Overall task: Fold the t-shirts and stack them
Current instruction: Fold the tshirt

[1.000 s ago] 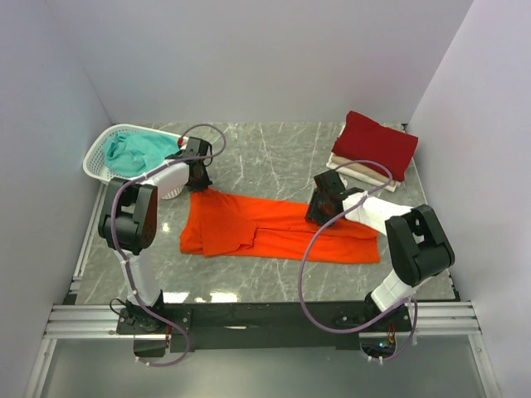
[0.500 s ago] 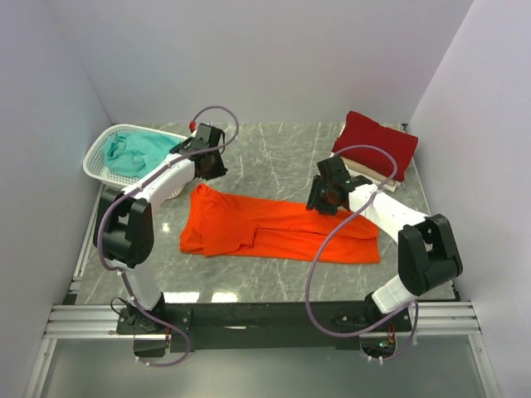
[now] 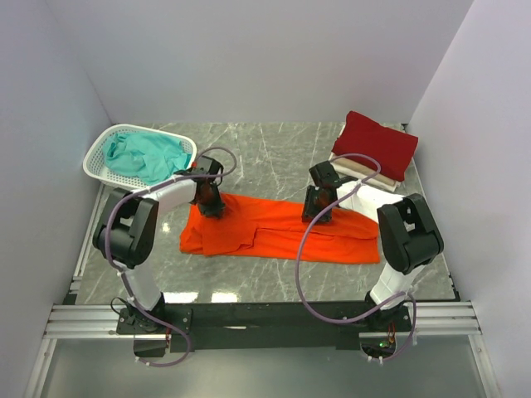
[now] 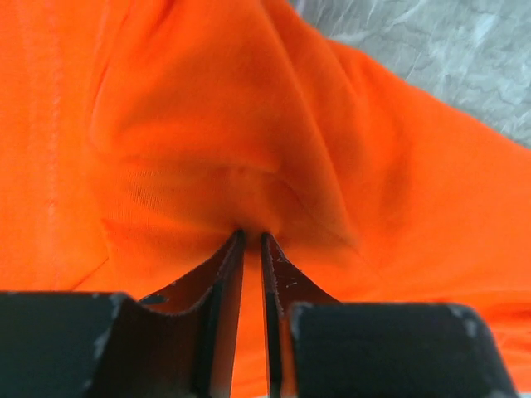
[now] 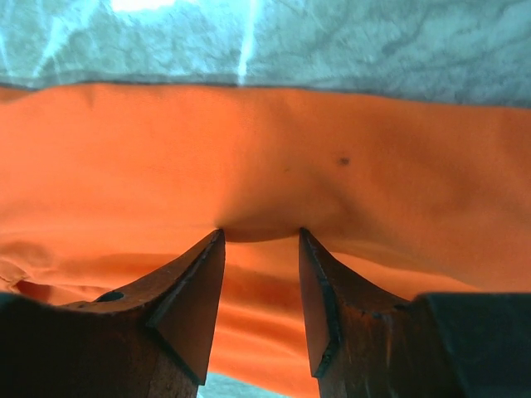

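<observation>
The bright orange t-shirt [image 3: 282, 228] lies spread across the middle of the table and fills both wrist views [image 4: 249, 124] [image 5: 290, 149]. My left gripper [image 3: 209, 207] [image 4: 251, 236] presses down on the shirt's upper left part. Its jaws stand only a narrow gap apart, and the cloth puckers at their tips. My right gripper [image 3: 318, 213] [image 5: 260, 232] stands open on the shirt's far edge, with a low hump of cloth between its tips. The dark red t-shirt [image 3: 375, 143] lies folded on the cream-white one [image 3: 361, 172] at the back right. The teal t-shirt [image 3: 145, 153] lies in the basket.
The white lattice basket [image 3: 95, 157] stands at the back left, close to the left arm. White walls close in the table on three sides. Bare marble table [image 3: 265, 153] shows behind the orange shirt.
The left gripper held up the shirt's corner near the basket, let go, rose, and has come down onto the shirt. The right gripper has dropped onto the shirt's far edge.
</observation>
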Available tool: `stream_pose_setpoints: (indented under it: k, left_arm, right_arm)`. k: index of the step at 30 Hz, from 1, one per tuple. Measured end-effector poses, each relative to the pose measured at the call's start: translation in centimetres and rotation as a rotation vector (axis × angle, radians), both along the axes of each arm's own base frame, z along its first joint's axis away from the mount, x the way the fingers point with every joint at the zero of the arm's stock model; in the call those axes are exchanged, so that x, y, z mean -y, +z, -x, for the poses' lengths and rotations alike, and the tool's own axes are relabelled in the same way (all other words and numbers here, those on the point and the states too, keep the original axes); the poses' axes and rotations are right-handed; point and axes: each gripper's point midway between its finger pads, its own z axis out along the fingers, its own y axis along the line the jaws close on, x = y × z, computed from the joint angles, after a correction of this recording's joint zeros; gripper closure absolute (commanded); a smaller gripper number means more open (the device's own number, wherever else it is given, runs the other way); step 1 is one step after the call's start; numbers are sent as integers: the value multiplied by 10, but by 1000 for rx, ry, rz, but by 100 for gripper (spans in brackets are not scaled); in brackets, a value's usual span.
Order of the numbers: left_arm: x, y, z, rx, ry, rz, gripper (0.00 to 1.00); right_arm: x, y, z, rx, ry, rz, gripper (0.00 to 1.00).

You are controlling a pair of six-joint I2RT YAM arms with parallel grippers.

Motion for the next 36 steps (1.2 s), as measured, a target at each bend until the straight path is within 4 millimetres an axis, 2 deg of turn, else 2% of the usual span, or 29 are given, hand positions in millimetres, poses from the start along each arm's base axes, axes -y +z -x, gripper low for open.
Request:
stream_pose_setpoints:
  k: [3,5,7,17,21,31,36]
  left_arm:
    - [5,-3,-7,-2,-6,10,80]
    - [10,-4,-20,0,-12,10,82]
    - [17,-3,-39,16,-19,12,82]
    - [62,2,-159,146,-66,25,82]
    - [75,4,-188,179,-93,25,81]
    - [76,6,-213,215,-136,41,75]
    - [75,9,-218,228,-154,49,73]
  right_arm:
    - [2,-1,4,-15,-2,9,52]
    - [4,-2,6,-23,-7,19,52]
    - [6,-2,7,-29,-11,25,52]
    - [13,-3,24,-62,-41,36,52]
    - [6,-3,29,-70,-38,23,52]
    - [-44,-2,60,-88,72,0,52]
    - [-55,1,74,-109,103,11,52]
